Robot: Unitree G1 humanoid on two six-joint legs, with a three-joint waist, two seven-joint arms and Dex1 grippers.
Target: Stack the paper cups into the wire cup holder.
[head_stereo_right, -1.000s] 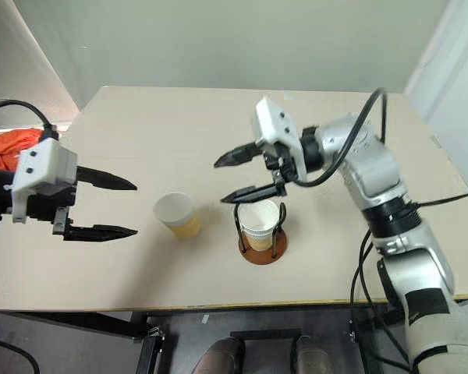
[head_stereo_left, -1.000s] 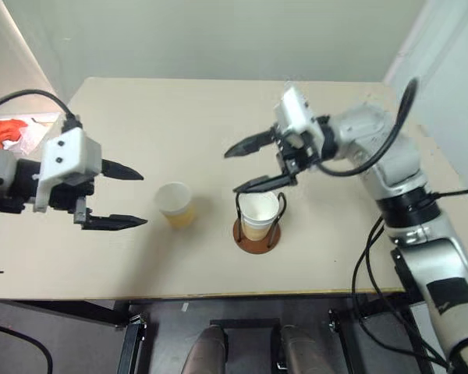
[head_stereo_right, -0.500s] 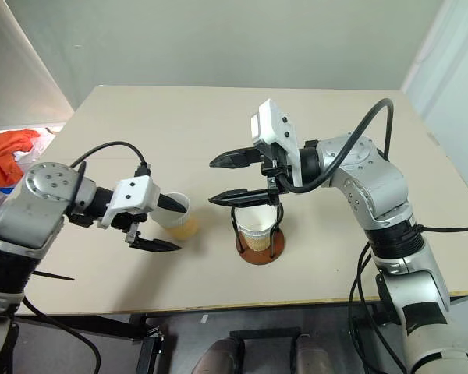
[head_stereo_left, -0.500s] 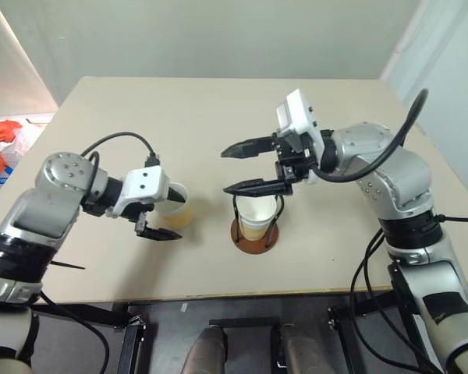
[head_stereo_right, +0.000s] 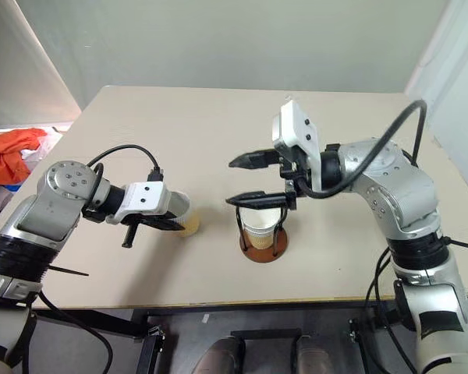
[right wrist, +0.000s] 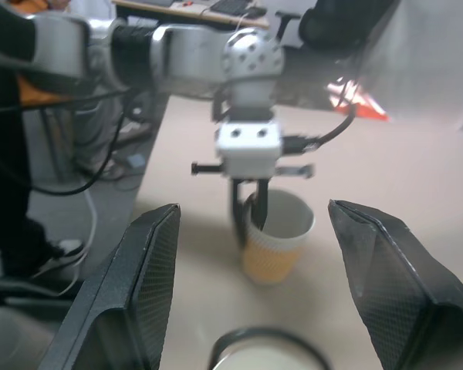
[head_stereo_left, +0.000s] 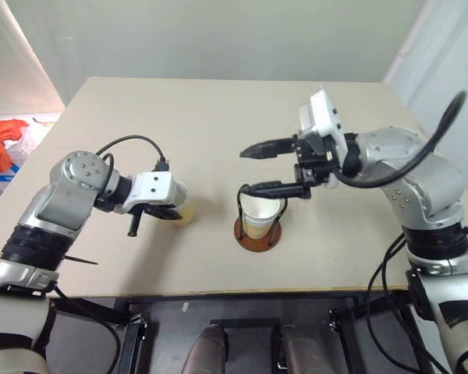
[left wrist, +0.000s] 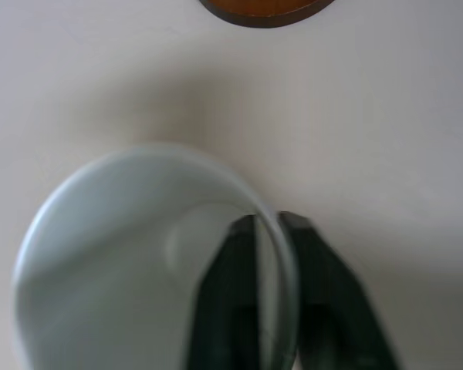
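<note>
Left gripper pinched on loose cup rim, one finger inside; right gripper open, empty, above cup in holder.

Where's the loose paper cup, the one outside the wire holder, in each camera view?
Left eye view: loose cup, left of centre, gripped by the left gripper.
Right eye view: left of centre.
Left wrist view: lower left, rim between the jaws.
Right wrist view: centre.
Shared landmark: the wire cup holder, beside it.
</note>
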